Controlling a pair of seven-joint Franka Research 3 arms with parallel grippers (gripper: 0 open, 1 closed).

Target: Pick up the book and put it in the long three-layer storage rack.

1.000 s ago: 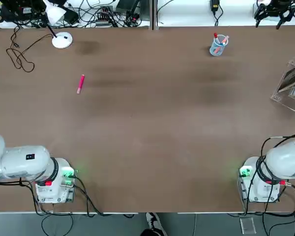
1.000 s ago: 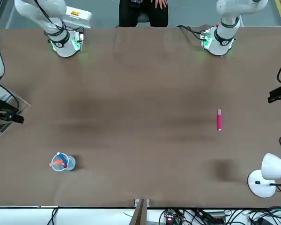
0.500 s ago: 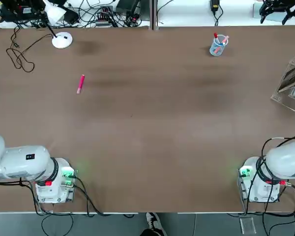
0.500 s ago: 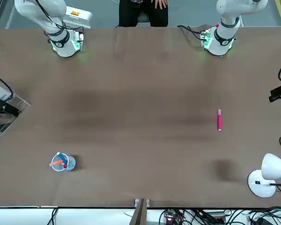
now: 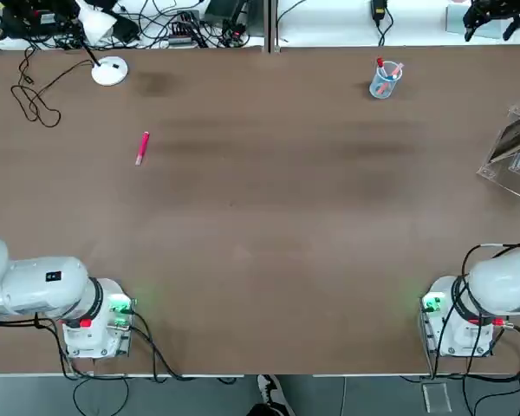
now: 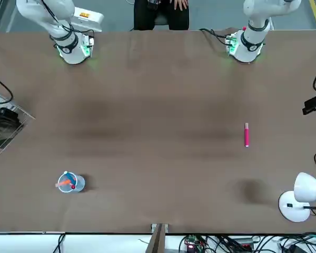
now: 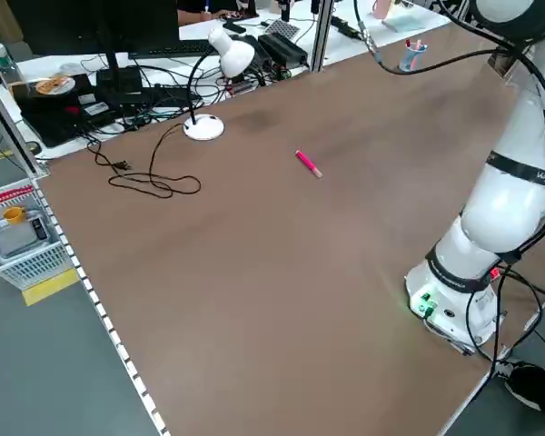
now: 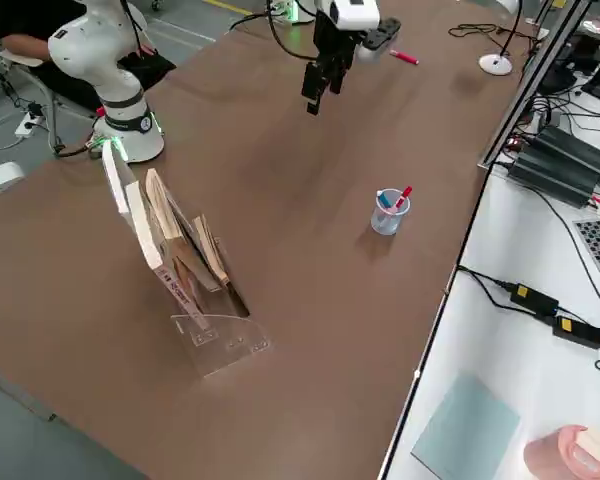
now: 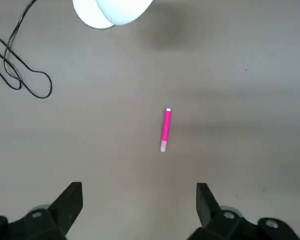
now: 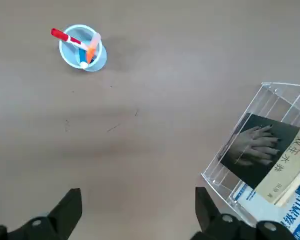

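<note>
Book [image 10: 262, 145] with the pale hand on its dark cover sits in the clear rack [image 10: 225, 182], at the right side of the desk [image 5: 260, 217], out of any grip; the right gripper [image 10: 138, 200] hangs above that side of the desk, its fingers spread wide with nothing between them; the left gripper [image 9: 139, 200] hangs over the left part of the desk, likewise released and holding nothing.

Outward from the right gripper, the book leans within the rack, its tan strip carrying dark characters; a white book with blue lettering [image 10: 290, 210] lies just beside that strip, partly covered by it; more books [image 8: 180, 235] stand tilted in the rack, their pages and spines showing from the right side; the pale blue cup [image 10: 84, 52] stands on the desk, well apart from the rack, with several pens [image 10: 65, 37] leaning in it.

Near the left gripper, a pink marker [image 9: 166, 129] lies on the desk; beyond it are a white lamp [image 7: 203, 127] and a loose black cable [image 7: 154, 180]; a person's hand [image 6: 179, 4] shows past the robot's edge of the desk.
</note>
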